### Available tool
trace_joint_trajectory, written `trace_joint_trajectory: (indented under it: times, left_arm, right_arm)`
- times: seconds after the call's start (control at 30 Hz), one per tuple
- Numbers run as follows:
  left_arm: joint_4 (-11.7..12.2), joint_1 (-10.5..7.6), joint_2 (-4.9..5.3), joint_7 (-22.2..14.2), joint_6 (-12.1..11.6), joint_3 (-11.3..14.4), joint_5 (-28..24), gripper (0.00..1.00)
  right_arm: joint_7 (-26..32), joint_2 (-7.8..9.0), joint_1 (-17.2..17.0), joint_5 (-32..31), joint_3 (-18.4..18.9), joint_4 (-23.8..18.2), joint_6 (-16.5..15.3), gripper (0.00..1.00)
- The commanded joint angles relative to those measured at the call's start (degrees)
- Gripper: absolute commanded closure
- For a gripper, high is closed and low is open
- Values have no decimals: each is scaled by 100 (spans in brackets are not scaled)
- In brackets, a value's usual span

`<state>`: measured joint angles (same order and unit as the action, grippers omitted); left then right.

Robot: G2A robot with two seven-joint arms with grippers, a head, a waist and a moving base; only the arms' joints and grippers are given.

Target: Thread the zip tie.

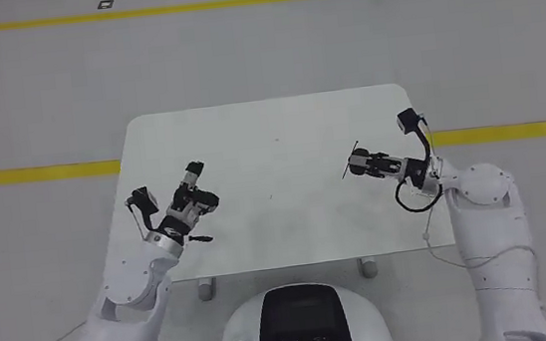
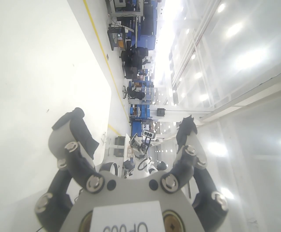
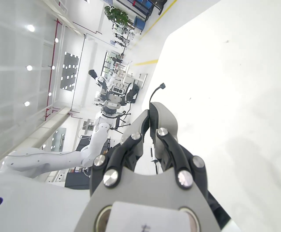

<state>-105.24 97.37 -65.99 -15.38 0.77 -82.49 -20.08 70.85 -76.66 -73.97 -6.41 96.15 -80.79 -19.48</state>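
Currently: white bench [image 1: 269, 131] beneath both arms. Left claw [image 2: 131, 125] spread apart, holding nothing. Right claw [image 3: 150, 112] clamped on black zip tie [image 3: 152, 94], above bench's right side. Risk: unsupported tie flexes, tip misses head slot.

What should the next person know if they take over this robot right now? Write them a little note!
Right gripper: shut on the zip tie, its head end poking out past the fingertips, above the table's right side.
Left gripper: open, holding nothing, above the table's left side.
Done: tie is gripped.
Left to do: thread the tail through the head; no loop shows yet.
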Motion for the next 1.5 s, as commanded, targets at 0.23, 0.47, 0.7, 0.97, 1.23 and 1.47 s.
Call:
trace_joint_trajectory:
  times: [0.23, 0.47, 0.7, 0.97, 1.23, 1.47]
  left_arm:
    - [-45, -105, 18, -743, -211, 240, 145, 0]
    - [88, -674, -29, -1444, -137, 1211, 736, 0]
    - [112, -857, -62, -1502, -159, 1543, 901, 0]
    - [96, -972, -70, -1880, -260, 1784, 822, 0]
    - [390, -1855, -317, -1903, 44, 3213, 1104, 0]
    - [683, -2244, -521, -1443, 118, 3860, 1012, 0]
  right_arm:
    - [-321, 19, -82, -187, -109, -23, 0, 100]
    - [-741, 75, -295, 52, -278, 36, 0, 100]
    - [-788, 115, -360, 199, -342, 61, 0, 100]
    - [-1136, 109, -389, 174, -499, 104, 35, 100]
    - [-1479, 133, -462, 502, -742, 224, 0, 100]
    - [-1167, 218, -499, 678, -591, 254, 0, 100]
